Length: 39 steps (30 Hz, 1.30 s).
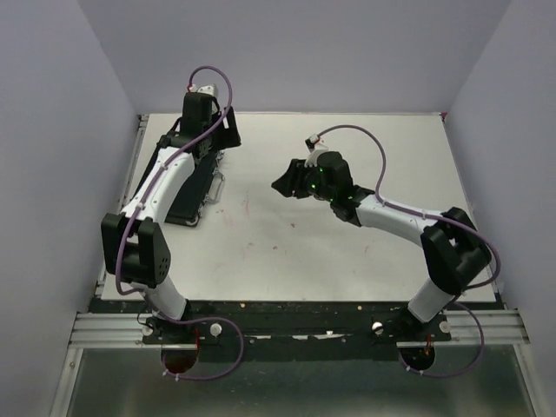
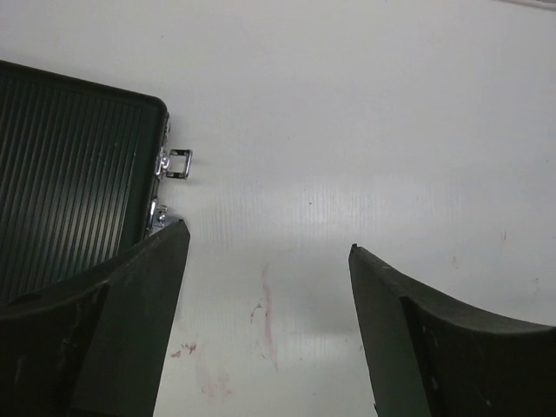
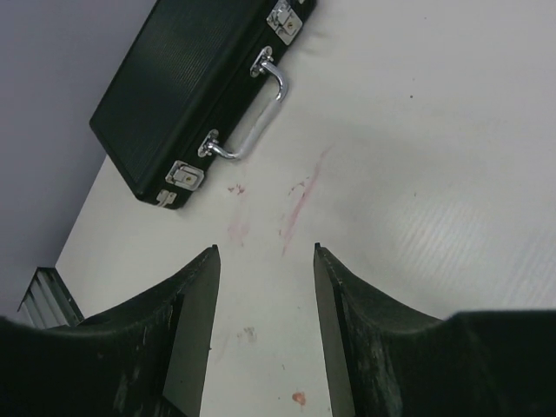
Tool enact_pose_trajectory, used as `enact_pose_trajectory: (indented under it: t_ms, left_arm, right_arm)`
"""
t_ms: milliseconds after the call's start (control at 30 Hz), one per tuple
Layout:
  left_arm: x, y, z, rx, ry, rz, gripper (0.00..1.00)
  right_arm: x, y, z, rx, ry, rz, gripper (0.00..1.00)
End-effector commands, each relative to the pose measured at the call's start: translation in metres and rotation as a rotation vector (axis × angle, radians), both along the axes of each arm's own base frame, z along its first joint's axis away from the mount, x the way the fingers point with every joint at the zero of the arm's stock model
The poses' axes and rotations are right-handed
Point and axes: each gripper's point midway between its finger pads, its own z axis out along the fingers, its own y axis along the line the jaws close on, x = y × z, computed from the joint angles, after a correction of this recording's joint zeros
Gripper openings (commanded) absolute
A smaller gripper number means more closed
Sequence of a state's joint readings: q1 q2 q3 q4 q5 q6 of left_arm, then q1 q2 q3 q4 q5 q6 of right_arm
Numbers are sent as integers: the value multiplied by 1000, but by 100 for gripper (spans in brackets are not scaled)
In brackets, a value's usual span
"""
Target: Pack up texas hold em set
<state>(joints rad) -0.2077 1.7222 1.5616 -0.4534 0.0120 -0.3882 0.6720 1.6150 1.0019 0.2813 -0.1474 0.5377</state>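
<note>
**Case shut, rear-left of table; both grippers empty**

The texas hold em set (image 1: 193,198) lies flat and closed at the table's rear-left, long side running along the left edge, chrome handle (image 3: 261,117) and latches (image 3: 185,174) facing table centre. Its near corner sits close to the left edge in the right wrist view. No loose pieces visible.

Left gripper (image 2: 269,248): jaws wide, nothing between them, over bare table just beside the case's latch side. From the top view the left arm covers much of the case, so I can't tell how the far end lies.

Right gripper (image 3: 265,252): narrow gap, holding nothing, hovering mid-table, well apart from the case.

The table (image 1: 347,252) is white and matte, with faint pink smears (image 3: 300,204) near the case. Grey walls (image 1: 287,52) close in on the left, rear and right. A metal rail (image 1: 295,328) runs along the near edge. There is open surface across the centre and right.
</note>
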Motion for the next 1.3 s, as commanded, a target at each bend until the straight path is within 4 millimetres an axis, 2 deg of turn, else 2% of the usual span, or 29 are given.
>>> enact_pose_trajectory:
  t_ms: [0, 167, 300, 433, 467, 633, 900, 1000, 1267]
  left_arm:
    - [-40, 14, 11, 53, 2, -38, 86]
    - [-83, 12, 28, -12, -22, -92, 86]
    - [-111, 7, 43, -19, -37, -171, 86]
    - [-133, 15, 42, 30, -61, -195, 86]
    - [-136, 20, 36, 53, -59, -181, 86]
    - [-147, 34, 27, 117, -76, -154, 86]
    - [-152, 17, 35, 35, -101, -213, 86]
    - [-153, 16, 39, 31, -111, -218, 86]
    - [-156, 18, 45, 24, -134, -218, 86]
  right_arm:
    - [21, 36, 1, 70, 24, 75, 56]
    - [50, 74, -20, 103, 61, 130, 56]
    - [74, 98, -24, 137, 55, 152, 56]
    - [90, 120, -24, 203, 29, 187, 56]
    - [94, 126, -27, 222, 25, 191, 55]
    - [116, 150, -28, 314, 7, 211, 53]
    - [135, 193, -35, 452, -18, 304, 52]
    - [138, 200, -41, 467, -43, 322, 52]
    - [151, 209, -41, 455, -95, 282, 52]
